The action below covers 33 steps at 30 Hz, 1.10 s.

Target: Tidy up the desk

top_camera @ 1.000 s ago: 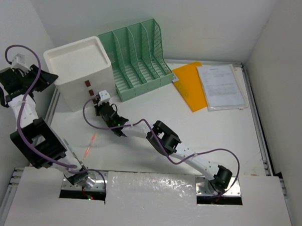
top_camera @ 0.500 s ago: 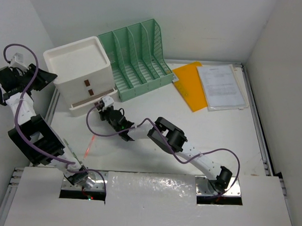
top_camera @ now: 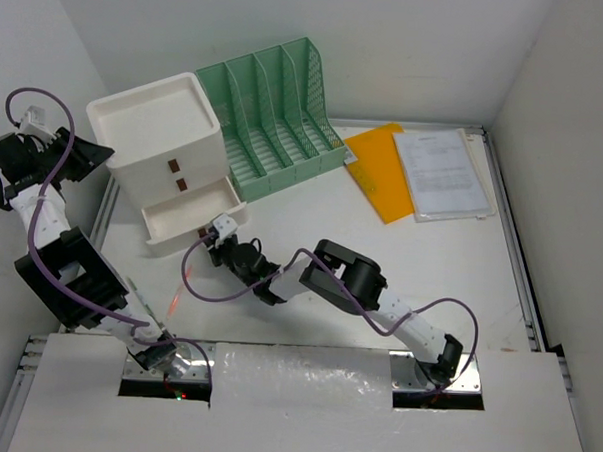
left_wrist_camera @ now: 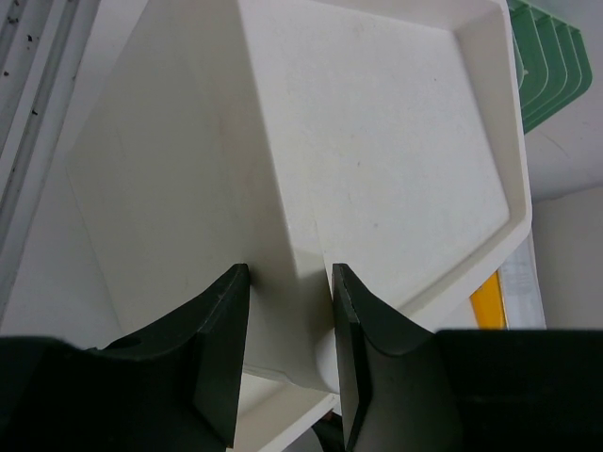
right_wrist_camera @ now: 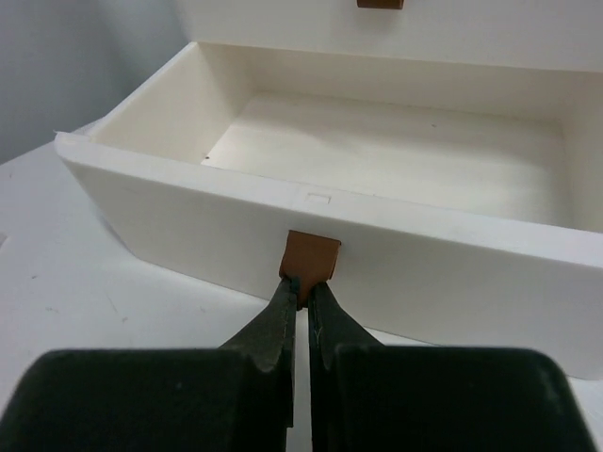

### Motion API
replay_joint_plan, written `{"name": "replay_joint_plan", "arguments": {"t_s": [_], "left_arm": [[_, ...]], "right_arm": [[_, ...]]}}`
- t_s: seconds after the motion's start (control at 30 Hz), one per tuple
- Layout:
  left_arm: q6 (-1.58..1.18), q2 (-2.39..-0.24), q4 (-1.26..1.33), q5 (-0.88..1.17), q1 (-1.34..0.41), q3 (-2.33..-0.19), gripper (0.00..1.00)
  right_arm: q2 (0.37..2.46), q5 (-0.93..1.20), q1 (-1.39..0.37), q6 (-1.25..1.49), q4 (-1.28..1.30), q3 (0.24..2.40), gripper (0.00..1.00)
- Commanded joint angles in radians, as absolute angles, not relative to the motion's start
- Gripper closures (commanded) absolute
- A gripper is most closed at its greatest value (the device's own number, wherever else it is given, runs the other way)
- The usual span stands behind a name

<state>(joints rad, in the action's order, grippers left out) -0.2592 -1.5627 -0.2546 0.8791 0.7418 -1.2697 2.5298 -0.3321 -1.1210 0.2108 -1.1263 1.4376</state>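
- The bench [top_camera: 429, 282] is the wide white top with silver rails. It fills the floor of the top view and carries everything else.
- A white drawer box [top_camera: 156, 130] stands at the bench's far left, with its bottom drawer [top_camera: 187, 216] pulled out toward the arms. The inside of the drawer is bare in the right wrist view.
- The right fingers [right_wrist_camera: 303, 282] are pressed together on the brown tab [right_wrist_camera: 312, 256] at the middle of the drawer's front wall, pinching its lower edge.
- The right arm reaches across the bench from its base at the near right, and its wrist sits just in front of the drawer.
- The left fingers [left_wrist_camera: 287, 270] stand partly apart. They are raised at the left side of the drawer box, and one corner of the box shows between them. Whether they touch the box cannot be told.
- A green file rack [top_camera: 276, 115] stands just to the right of the drawer box, against the back wall.
- An orange folder [top_camera: 379, 169] and a sheaf of printed papers [top_camera: 439, 172] lie flat at the far right. The papers overlap the folder's right edge.
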Motion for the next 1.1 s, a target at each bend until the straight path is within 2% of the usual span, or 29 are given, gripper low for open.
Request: {"name": "replay_joint_plan", "arguments": {"t_s": [0.0,0.07,0.1,0.13,0.23,0.27,0.3,0.37,0.43,0.63,0.73,0.8,0.9,1.07], "left_arm": [[-0.262,-1.611,-0.417,1.005,0.71,-1.244,1.0],[-0.256,-1.615,-0.42,1.0,0.71,-1.253,0.98],[-0.232,-1.623,-0.442,0.997,0.71,-1.262,0.93],[-0.21,-1.628,-0.462,0.997,0.71,-1.275,0.83],[-0.082,-1.655,-0.595,0.979,0.712,-1.353,0.67],[-0.019,-1.667,-0.629,0.976,0.712,-1.391,0.64],[0.001,-1.67,-0.687,0.973,0.712,-1.405,0.58],[0.076,-1.671,-0.725,0.965,0.712,-1.433,0.54],[0.104,-1.664,-0.759,0.936,0.712,-1.454,0.47],[0.233,-1.626,-0.864,0.807,0.712,-1.532,0.42],[0.282,-1.556,-0.859,0.736,0.712,-1.517,0.42],[0.36,-1.502,-0.891,0.716,0.712,-1.508,0.41],[0.538,-1.456,-1.03,0.681,0.719,-1.513,0.41],[0.751,-1.379,-1.167,0.611,0.767,-1.375,0.44]], "right_arm": [[2.421,-0.311,-1.121,0.221,-1.237,1.407,1.0],[2.405,-0.273,-1.123,0.218,-1.203,1.408,1.0],[2.381,-0.259,-1.121,0.213,-1.166,1.405,0.92],[2.367,-0.227,-1.121,0.21,-1.154,1.398,0.78],[2.301,-0.207,-1.121,0.212,-1.16,1.329,0.55],[2.283,-0.207,-1.121,0.213,-1.166,1.284,0.44],[2.248,-0.203,-1.123,0.215,-1.176,1.264,0.39],[2.217,-0.193,-1.121,0.209,-1.18,1.214,0.31],[2.171,-0.184,-1.123,0.203,-1.14,1.194,0.27],[2.051,-0.147,-1.123,0.181,-0.904,1.164,0.22],[2.017,-0.152,-1.121,0.172,-0.819,1.149,0.21],[1.987,-0.144,-1.123,0.153,-0.767,1.137,0.16],[1.948,-0.124,-1.121,0.127,-0.652,1.143,0.15],[1.89,-0.162,-1.13,0.121,-0.59,1.102,0.12]]}}
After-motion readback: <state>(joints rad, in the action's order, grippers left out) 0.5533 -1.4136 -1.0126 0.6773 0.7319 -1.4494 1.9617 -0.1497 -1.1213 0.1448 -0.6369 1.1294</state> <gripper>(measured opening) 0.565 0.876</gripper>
